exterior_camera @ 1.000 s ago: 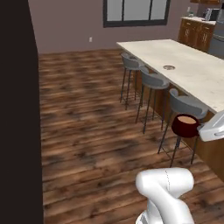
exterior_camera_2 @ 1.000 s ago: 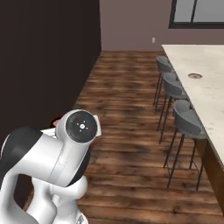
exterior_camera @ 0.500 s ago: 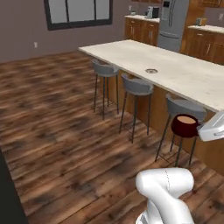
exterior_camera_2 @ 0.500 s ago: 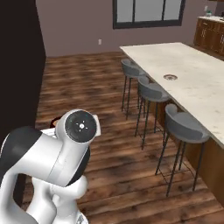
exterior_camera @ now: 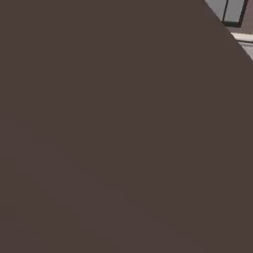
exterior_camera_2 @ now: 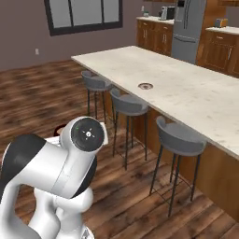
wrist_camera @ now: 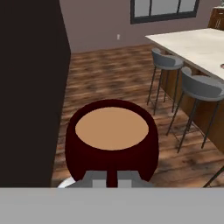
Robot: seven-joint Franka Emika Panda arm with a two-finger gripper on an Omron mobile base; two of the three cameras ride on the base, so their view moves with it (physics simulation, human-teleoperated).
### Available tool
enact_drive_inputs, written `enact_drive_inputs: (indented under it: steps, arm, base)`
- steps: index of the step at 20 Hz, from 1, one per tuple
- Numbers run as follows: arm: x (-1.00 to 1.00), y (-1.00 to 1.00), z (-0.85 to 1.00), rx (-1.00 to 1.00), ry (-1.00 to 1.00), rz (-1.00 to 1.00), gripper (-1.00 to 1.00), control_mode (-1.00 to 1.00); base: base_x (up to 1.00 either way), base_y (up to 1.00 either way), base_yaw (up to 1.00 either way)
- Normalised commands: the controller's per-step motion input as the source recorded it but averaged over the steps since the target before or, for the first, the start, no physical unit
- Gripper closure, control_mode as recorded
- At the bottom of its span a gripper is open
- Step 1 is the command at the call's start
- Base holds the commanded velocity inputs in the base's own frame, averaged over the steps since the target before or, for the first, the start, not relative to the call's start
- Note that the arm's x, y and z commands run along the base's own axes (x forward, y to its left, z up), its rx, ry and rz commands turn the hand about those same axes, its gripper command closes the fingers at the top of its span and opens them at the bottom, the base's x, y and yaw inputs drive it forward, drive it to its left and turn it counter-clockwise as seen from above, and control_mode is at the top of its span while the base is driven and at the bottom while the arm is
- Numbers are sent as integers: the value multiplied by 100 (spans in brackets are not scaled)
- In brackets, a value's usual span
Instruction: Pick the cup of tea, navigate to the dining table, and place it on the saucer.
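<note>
The cup of tea [wrist_camera: 111,131], dark maroon with tan liquid, sits close in the hand view, just above the gripper [wrist_camera: 112,180], which is shut on its handle. In the right base view a sliver of maroon [exterior_camera_2: 59,130] peeks from behind my white arm. The dining table [exterior_camera_2: 186,88], a long cream stone top on a brown base, runs across the right half of that view, and its corner [wrist_camera: 197,43] lies at the upper right of the hand view. The saucer [exterior_camera_2: 145,86] lies on the table near its front edge, well ahead of the cup.
Three grey bar stools [exterior_camera_2: 179,137] stand along the table's near side, two of them [wrist_camera: 201,87] in the hand view. A dark tall panel [wrist_camera: 30,87] rises at the left, and a flat dark surface [exterior_camera: 113,138] covers the left base view. Fridge and wall cabinets [exterior_camera_2: 186,28] stand behind the table.
The whole picture has shifted, so the base has turned: the table has swung across the right base view, and a dark surface now blocks the left base view. The cup stays in the gripper.
</note>
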Motion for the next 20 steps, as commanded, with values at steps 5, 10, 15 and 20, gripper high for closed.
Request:
enact_drive_inputs:
  steps: [5,10,15,20]
  arm:
    - [0,0,0,0,0,0,100,100]
    - [0,0,0,0,0,0,100,100]
    - [0,0,0,0,0,0,100,100]
    - [0,0,0,0,0,0,100,100]
  base:
    - [100,94,-54]
    - [100,97,-53]
    - [100,100,-48]
    - [100,100,-34]
